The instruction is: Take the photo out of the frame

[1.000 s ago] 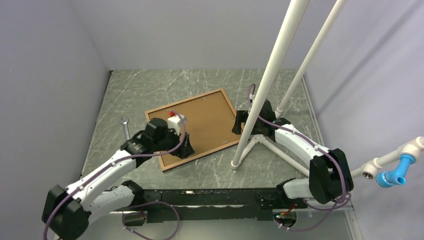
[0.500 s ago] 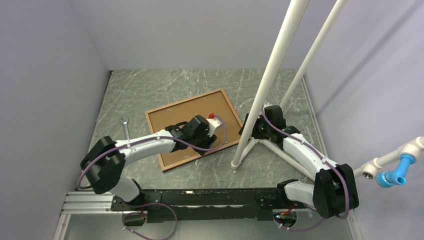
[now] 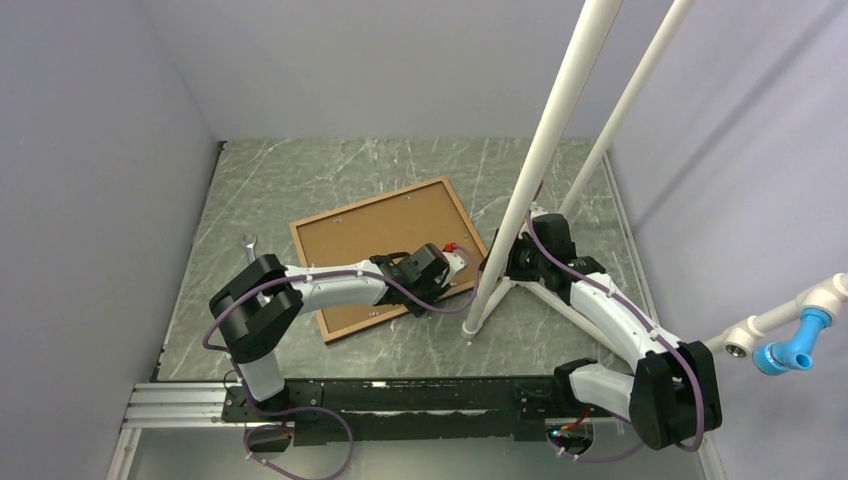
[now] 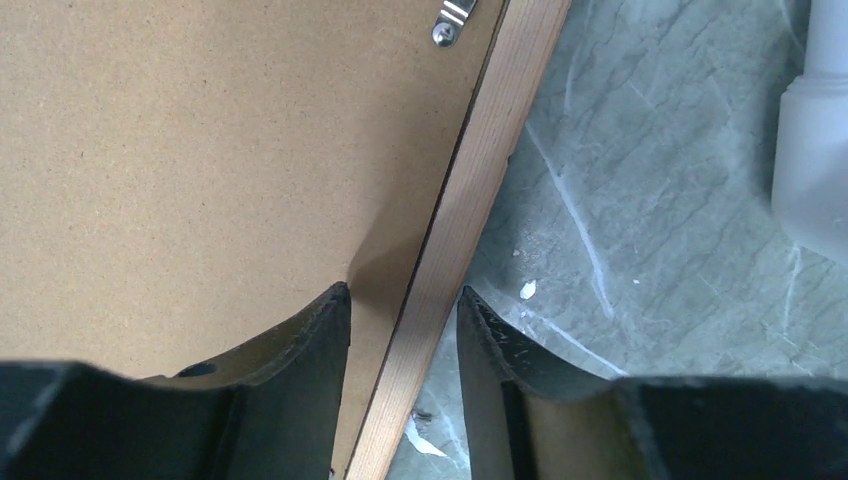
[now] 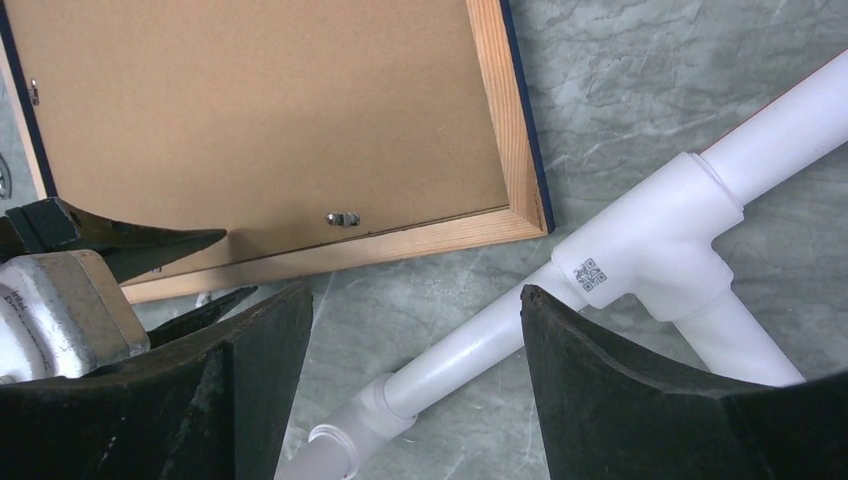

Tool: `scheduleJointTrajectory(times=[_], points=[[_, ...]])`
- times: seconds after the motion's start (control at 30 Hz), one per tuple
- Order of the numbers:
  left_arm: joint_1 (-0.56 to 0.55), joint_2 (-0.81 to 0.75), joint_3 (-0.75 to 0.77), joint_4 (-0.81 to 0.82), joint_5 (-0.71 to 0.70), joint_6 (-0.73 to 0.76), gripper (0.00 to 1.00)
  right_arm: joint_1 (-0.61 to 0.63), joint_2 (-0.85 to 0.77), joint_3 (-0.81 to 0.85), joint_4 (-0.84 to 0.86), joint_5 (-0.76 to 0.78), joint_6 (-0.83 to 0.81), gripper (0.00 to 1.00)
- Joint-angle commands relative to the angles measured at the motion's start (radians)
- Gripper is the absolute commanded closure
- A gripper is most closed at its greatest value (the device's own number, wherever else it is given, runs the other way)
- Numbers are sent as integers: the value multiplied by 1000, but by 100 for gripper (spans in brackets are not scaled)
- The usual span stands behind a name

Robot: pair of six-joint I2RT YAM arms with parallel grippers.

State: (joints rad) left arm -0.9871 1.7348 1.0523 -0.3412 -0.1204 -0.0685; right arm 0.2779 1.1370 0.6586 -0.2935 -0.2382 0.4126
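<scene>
Frame (image 3: 385, 250) back-up, flat on table (image 3: 300, 170).
Left gripper (image 4: 400, 300) spread, fingers straddling near-right wood rim, not clamped; right gripper (image 5: 415, 300) spread wide, empty, beside frame corner and white pipe (image 5: 640, 250).

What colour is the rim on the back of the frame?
Light wood; the rim shows best in the right wrist view.

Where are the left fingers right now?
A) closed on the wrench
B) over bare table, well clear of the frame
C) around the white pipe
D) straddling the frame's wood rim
D: in the left wrist view the left fingers stand open on either side of the frame at its light wood rim, one over the brown backing board, the other over the marble table.
</scene>
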Motion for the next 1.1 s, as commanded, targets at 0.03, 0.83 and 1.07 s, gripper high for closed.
scheduleJointTrajectory(times=[0.03, 0.83, 1.07], points=[[-48, 46, -8, 26, -74, -11, 59, -4, -33, -8, 8, 19, 19, 23], [12, -84, 127, -156, -136, -126, 100, -55, 19, 74, -47, -130, 161, 5], [47, -135, 183, -211, -63, -145, 100, -54, 121, 6, 181, -326, 360, 2]])
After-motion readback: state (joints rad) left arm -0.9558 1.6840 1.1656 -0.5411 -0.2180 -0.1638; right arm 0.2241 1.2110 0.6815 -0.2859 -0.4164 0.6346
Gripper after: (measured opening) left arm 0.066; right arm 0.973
